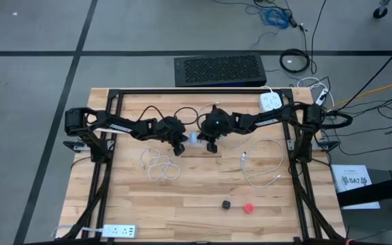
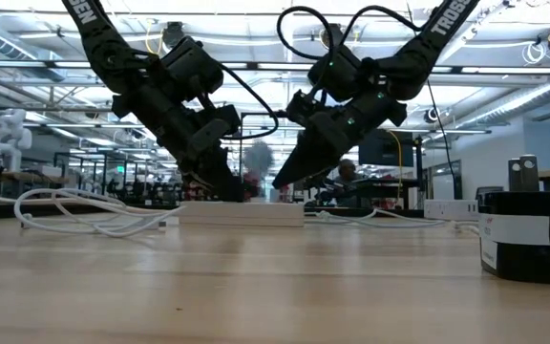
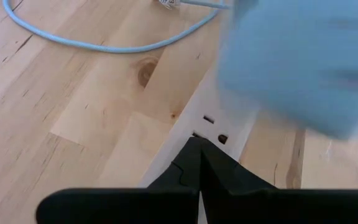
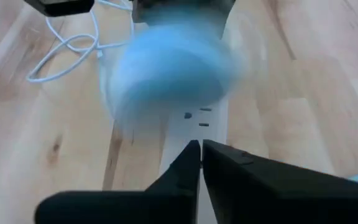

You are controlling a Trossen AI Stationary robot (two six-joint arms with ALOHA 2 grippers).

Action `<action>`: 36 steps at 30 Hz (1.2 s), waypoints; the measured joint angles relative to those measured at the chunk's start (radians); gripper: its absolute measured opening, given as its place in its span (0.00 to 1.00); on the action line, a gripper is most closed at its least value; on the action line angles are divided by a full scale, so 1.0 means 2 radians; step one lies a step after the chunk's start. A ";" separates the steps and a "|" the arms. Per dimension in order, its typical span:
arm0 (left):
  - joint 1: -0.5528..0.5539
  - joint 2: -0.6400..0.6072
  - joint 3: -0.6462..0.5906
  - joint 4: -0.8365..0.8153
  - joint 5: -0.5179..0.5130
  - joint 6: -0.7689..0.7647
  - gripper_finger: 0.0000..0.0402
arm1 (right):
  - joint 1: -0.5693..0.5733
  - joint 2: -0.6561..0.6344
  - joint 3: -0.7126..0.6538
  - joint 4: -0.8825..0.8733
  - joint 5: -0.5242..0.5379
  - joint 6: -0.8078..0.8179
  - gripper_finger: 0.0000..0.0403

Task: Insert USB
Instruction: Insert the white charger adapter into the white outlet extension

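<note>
Both pincers meet over the white power strip at mid-table

The left pincer (image 1: 180,148) and right pincer (image 1: 211,145) both have fingers pressed together, empty, the left tips down at the power strip (image 2: 241,213), the right tips a little above it. A light-blue charger block (image 1: 194,137) is in mid-air between them. The white USB cable (image 1: 160,165) lies loose on the table (image 1: 182,204) nearby, not yet inserted.

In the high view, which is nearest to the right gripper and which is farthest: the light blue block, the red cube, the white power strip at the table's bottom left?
Measured from the right gripper, at the table's middle:
1. Light blue block, right beside it, between the two grippers.
2. Red cube, on the near part of the table, toward the right.
3. White power strip, at the bottom left corner, plainly the farthest.
</note>
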 joint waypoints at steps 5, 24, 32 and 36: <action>0.000 0.000 0.000 0.000 0.000 0.007 0.01 | 0.000 0.000 0.025 -0.057 0.000 0.004 0.01; 0.000 0.000 0.001 -0.001 -0.013 0.023 0.01 | 0.137 -0.013 0.095 -0.174 -0.027 -0.011 0.37; 0.000 0.000 0.001 -0.003 -0.027 0.027 0.01 | 0.189 0.028 0.194 -0.195 0.028 0.004 0.63; 0.000 0.000 0.001 -0.007 -0.029 0.027 0.01 | 0.193 0.086 0.270 -0.272 0.028 0.002 0.68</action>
